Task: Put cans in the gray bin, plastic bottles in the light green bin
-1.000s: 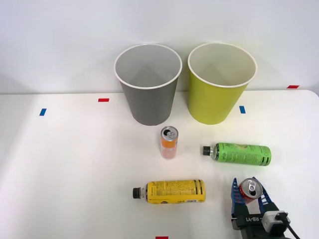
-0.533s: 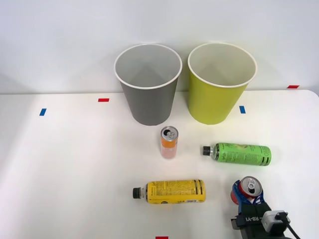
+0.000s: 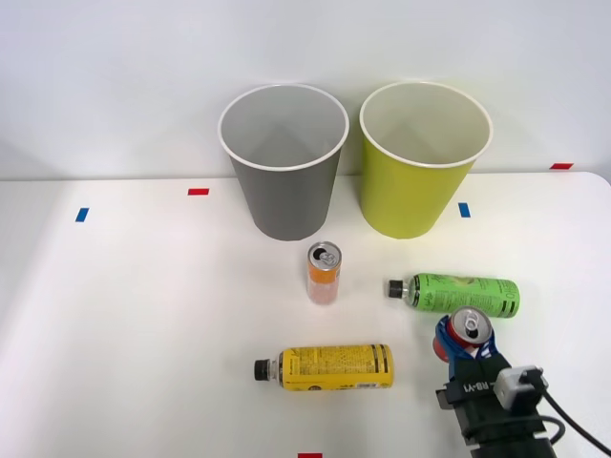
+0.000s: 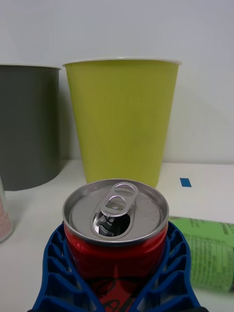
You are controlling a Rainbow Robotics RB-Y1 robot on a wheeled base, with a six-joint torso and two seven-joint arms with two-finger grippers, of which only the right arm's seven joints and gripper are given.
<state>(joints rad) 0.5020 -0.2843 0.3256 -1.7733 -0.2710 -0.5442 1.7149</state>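
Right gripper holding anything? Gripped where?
Yes: the right gripper holds the red can upright, blue fingers wrapped around its body below the top rim.

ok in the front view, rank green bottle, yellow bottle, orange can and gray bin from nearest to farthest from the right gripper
Right gripper, holding the red can:
1. Green bottle, just beyond it.
2. Yellow bottle, to its left.
3. Orange can, farther left and back.
4. Gray bin, at the back.

The white table (image 3: 143,315) carries 2 bins, gray bin (image 3: 284,167) left of light green bin (image 3: 420,162). Orange can (image 3: 324,273) stands; green bottle (image 3: 458,295) and yellow bottle (image 3: 329,366) lie flat.
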